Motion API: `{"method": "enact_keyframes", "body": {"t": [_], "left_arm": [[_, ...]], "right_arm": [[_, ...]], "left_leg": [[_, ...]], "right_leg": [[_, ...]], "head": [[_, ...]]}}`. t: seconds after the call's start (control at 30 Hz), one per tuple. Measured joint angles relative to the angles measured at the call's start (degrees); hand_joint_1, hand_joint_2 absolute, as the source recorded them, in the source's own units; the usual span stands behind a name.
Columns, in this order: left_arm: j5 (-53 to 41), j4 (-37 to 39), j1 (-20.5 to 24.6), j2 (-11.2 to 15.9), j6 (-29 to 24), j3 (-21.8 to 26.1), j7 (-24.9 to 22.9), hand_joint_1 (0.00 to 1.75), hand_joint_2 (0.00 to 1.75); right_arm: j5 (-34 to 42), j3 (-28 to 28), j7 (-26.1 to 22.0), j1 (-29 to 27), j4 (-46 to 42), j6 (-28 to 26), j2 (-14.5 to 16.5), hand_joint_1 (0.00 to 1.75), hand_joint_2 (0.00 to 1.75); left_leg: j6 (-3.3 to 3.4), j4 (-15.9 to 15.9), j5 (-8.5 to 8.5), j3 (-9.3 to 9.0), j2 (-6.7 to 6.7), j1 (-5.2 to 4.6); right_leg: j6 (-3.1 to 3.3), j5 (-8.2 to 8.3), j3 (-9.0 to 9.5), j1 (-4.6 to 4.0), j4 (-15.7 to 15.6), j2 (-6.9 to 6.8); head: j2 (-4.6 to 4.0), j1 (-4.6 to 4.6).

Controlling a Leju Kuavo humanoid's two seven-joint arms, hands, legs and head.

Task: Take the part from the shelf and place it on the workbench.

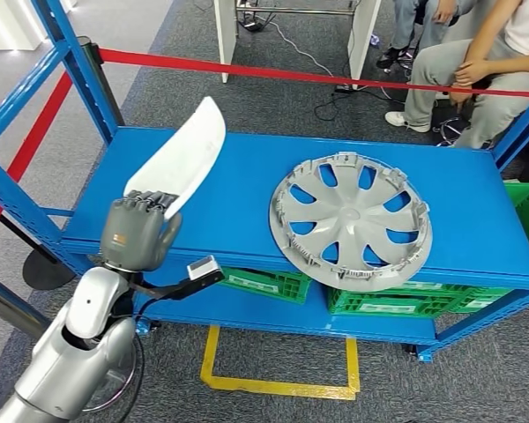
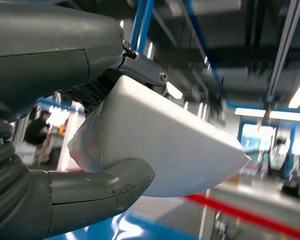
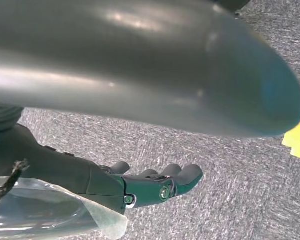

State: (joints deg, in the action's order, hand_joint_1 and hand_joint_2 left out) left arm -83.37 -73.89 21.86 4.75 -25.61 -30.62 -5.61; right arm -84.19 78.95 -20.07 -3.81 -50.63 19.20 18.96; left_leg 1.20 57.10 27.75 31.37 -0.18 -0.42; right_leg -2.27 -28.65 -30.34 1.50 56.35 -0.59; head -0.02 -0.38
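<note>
Fingers [image 1: 149, 201] around white part [image 1: 182, 159]

The part [image 1: 182, 157] was a smooth, white, curved panel with a rounded tip. It sat tilted upward above the blue shelf [image 1: 249, 189], held at its lower end.

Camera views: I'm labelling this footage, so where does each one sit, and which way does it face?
Head view: high on the body, facing forward and down at the blue shelf and silver wheel cover; shows the left arm and left hand gripping the white part.
Left wrist view: behind the left hand, angled upward toward the ceiling; its fingers clamp the white part.
Right wrist view: behind the empty right hand, facing the grey carpet.
Shared: head and left wrist views both show the held part.
</note>
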Motion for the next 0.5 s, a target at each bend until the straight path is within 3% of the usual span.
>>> {"method": "enact_keyframes", "body": {"t": [0.5], "left_arm": [[-2.5,-10.7,-1.4,2.6,-3.3,-0.1,0.6,1.75,1.75]], "right_arm": [[-2.8,3.1,-1.8,1.2,1.3,-0.3,0.3,0.0,0.0]], "left_leg": [[0.0,0.0,0.0,-0.01,0.0,0.0]], "right_leg": [[0.0,0.0,0.0,0.0,0.0,0.0]], "head": [[0.0,-0.01]]}}
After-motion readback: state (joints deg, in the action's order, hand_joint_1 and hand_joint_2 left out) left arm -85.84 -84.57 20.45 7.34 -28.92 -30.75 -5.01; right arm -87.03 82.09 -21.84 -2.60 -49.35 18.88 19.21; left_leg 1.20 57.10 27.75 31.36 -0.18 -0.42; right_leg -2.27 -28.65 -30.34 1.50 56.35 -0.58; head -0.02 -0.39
